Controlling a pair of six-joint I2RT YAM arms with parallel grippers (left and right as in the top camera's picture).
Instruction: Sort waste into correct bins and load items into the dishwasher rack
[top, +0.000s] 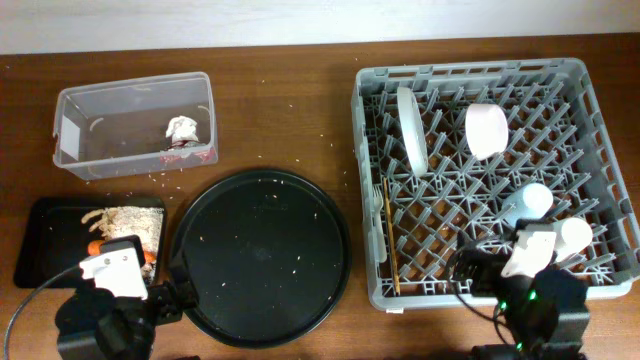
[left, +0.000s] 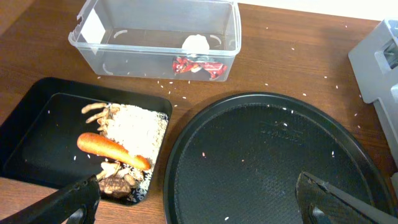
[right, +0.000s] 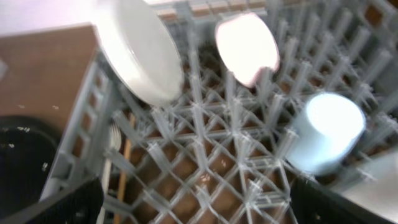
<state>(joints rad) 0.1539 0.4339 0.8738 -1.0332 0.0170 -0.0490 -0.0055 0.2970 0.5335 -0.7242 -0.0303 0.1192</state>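
Note:
The grey dishwasher rack (top: 600, 120) holds an upright white plate (top: 411, 127), a white bowl (top: 487, 130), a light blue cup (top: 530, 203), a small white cup (top: 572, 235), a wooden chopstick (top: 390, 235) and a white fork (right: 111, 155). The clear tub (top: 135, 90) holds the white paper wad with red bits (left: 196, 43). The shallow black tray (left: 43, 124) holds the carrot piece (left: 112, 149) and beige scraps (left: 140, 124). My left gripper (left: 199, 211) is open and empty over the near-left edge of the round tray. My right gripper (right: 196, 208) is open and empty over the rack's front.
A large round black tray (top: 262, 255) with scattered rice grains lies between the bins and the rack. Loose grains dot the brown table (top: 290, 110). The rack's corner shows at the right edge of the left wrist view (left: 379, 62).

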